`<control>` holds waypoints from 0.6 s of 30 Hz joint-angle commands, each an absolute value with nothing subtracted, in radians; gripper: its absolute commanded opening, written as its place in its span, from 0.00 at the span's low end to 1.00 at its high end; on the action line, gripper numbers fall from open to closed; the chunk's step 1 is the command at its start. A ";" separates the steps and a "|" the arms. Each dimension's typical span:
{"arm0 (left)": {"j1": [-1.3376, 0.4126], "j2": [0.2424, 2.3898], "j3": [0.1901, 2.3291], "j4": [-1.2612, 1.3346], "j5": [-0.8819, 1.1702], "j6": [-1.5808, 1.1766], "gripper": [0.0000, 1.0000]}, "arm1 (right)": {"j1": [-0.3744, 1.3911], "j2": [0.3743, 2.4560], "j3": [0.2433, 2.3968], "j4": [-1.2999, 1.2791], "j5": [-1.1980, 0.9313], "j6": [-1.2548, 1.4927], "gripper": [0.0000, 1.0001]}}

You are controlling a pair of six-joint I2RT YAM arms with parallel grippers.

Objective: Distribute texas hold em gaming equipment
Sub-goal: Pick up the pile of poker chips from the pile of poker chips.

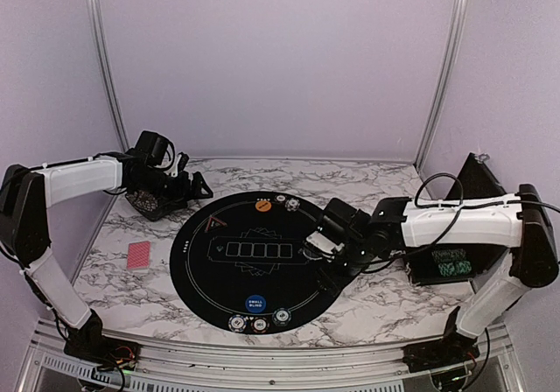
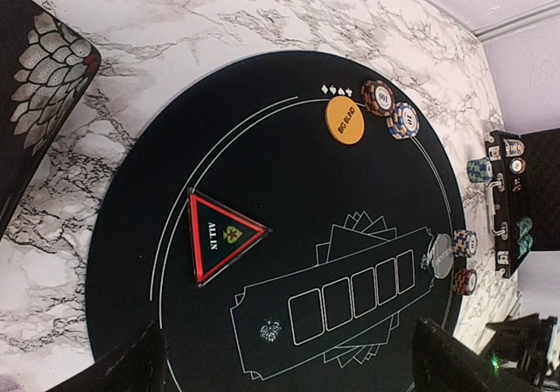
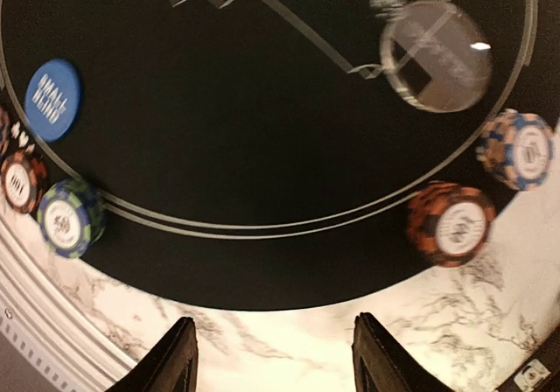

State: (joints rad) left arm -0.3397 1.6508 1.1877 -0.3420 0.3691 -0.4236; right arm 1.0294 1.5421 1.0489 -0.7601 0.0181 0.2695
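At the three-o'clock rim of the mat (image 1: 210,269), the right gripper (image 3: 273,322) hovers parted and empty by an orange chip (image 3: 455,224) and a blue chip (image 3: 518,150), the left gripper (image 2: 289,348) wide near ten o'clock; chip-seating here looks done, so the next move should be a clean lift without nudging either.

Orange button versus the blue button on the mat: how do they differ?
The orange button reads BIG BLIND and lies at the mat's far edge; the blue button reads SMALL BLIND and lies at the near edge. Orange has two chips beside it, blue three. Both are flat round discs on the mat.
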 commanded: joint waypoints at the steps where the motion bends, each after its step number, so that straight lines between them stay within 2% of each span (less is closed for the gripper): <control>1: -0.342 1.664 1.190 -0.343 0.396 -0.424 0.99 | 0.872 1.519 1.138 -0.818 0.090 0.276 0.59; 8: -0.342 1.662 1.192 -0.341 0.407 -0.425 0.99 | 0.595 1.564 1.253 -0.869 0.141 0.245 0.60; 18: -0.342 1.659 1.193 -0.340 0.418 -0.425 0.99 | 0.397 1.723 1.397 -0.815 0.135 0.168 0.62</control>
State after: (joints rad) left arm -0.3397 1.6508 1.1877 -0.3416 0.3973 -0.4240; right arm 0.4393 1.6714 1.3277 -0.8413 0.1410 0.2081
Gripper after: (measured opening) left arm 0.989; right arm 0.615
